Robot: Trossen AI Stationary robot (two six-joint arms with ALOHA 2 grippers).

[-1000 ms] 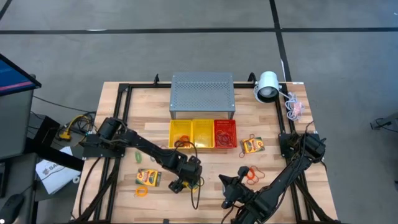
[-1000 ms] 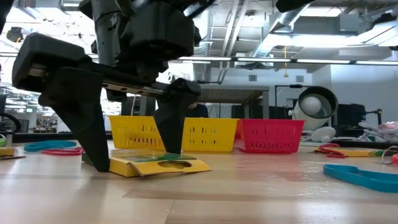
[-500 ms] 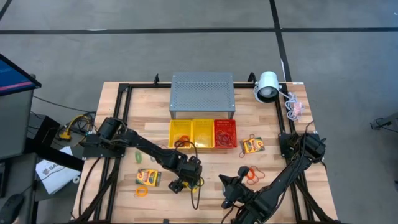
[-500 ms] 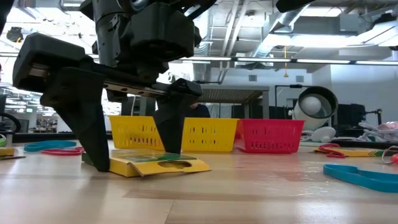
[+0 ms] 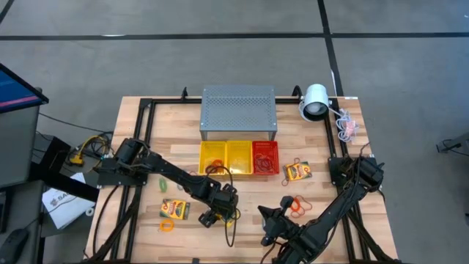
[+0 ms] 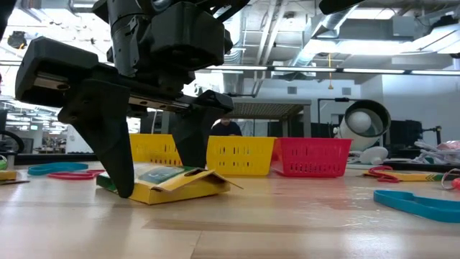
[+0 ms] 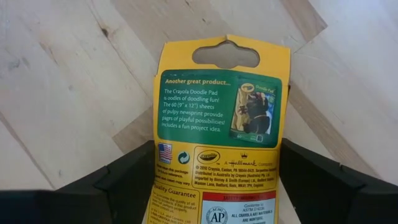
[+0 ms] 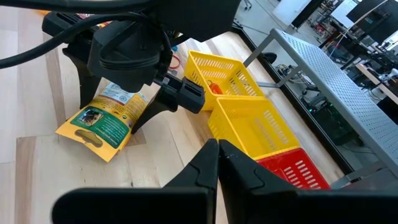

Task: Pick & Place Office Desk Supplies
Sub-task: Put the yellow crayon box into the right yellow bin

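While the left end effector [image 6: 147,183] pinches the card box [image 6: 169,185] against the worktop [image 6: 287,223], one edge tilts up — box could twist free on lift. Right end effector [image 8: 217,152] pressed together, parked near the front edge.

Both arms are dark, nearly black, built of 6 jointed segments with rounded motor housings. The left arm [image 5: 165,174] carries a black cable looping off near its wrist. The left gripper [image 6: 151,188] has a blocky matte body and 2 broad, wedge-shaped fingers [image 6: 108,144]. The right arm [image 5: 344,194] trails bundled black cables at its base; its gripper [image 8: 217,149] shows 2 smooth, tapered fingers, perhaps plastic.
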